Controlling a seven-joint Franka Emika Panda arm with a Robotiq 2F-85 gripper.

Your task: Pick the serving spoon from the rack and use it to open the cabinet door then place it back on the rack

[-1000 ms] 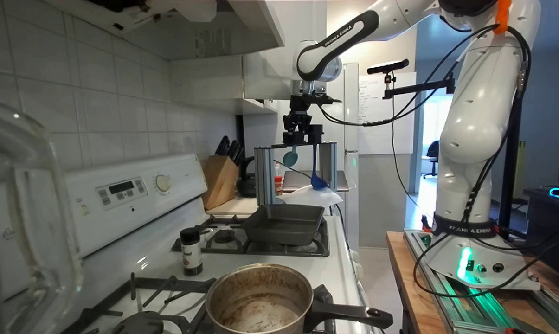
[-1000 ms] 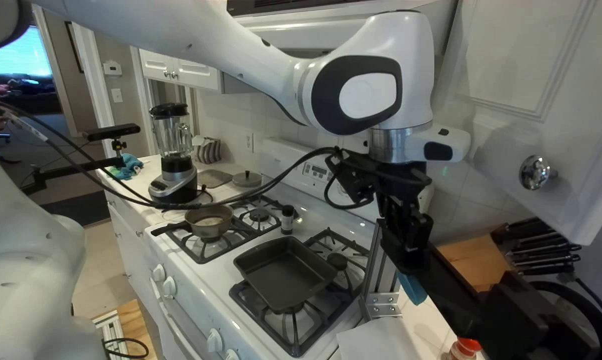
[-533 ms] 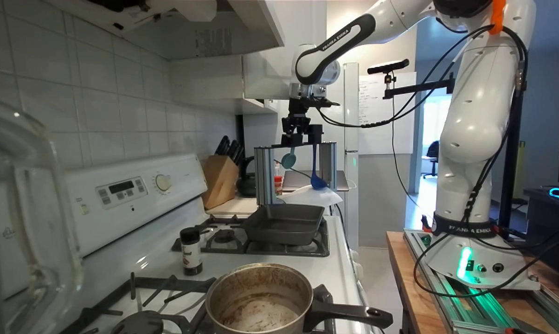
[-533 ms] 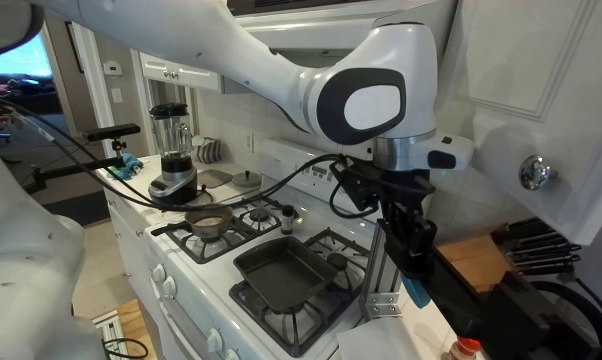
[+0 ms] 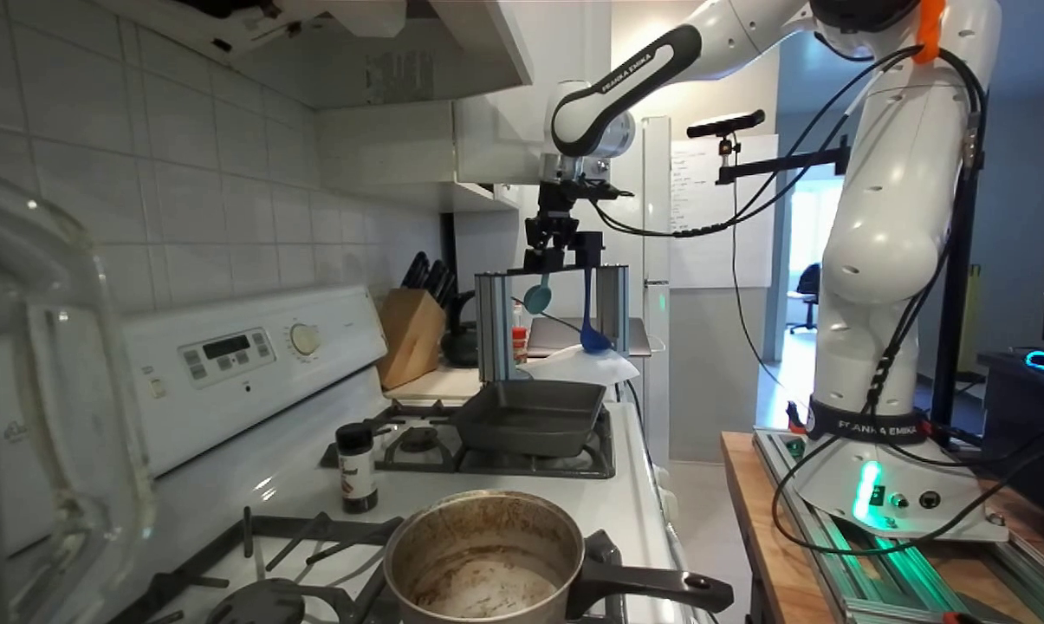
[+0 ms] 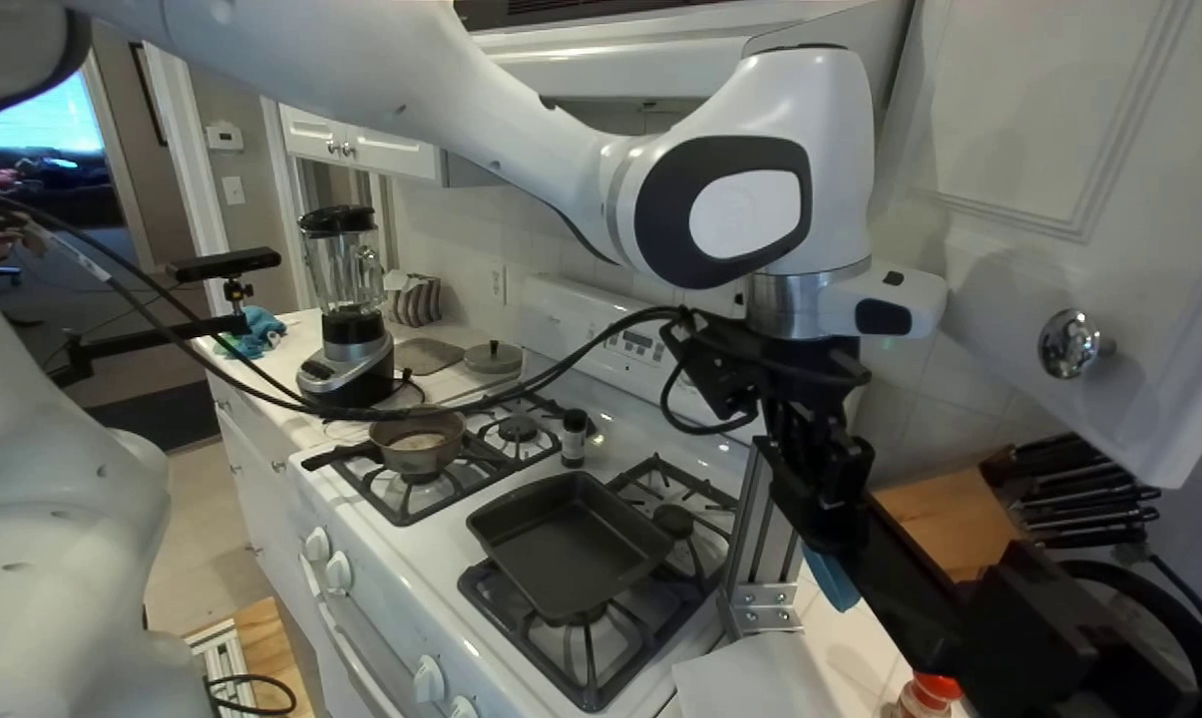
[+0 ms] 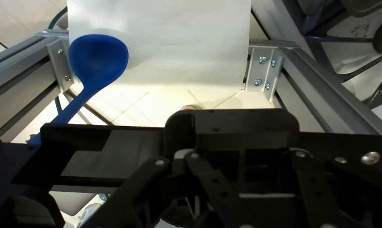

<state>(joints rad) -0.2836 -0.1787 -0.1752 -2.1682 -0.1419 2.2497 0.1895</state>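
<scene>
So, it's all straight up and down at the rack, standing on the counter just past the end edge of the stove. In both exterior views the teal spoon, presumably the one for serving, hangs directly beneath the gripper, bowl down, long axis close to upright. Jaws part-way apart and clamped, by the look of it, on the black block topping that spoon, right at the rack's bar; seated or just clear, I can't say. Left to right in the wrist view: blue ladle first, then that block. In an exterior view the cabinet door and its knob sit up and to the right of the gripper; closed or ajar, no telling. My guess: lifting out or setting back, the next move runs along the spoon's length, with the ladle near enough to get bumped.

Containers, left to right: blender beyond the stove's opposite end; saucepan, stained inside, toward that end; square pan by the front corner nearest the rack; shaker nearer the back edge; red-capped bottle, partly cut off; knife block, full of black-handled knives.
</scene>
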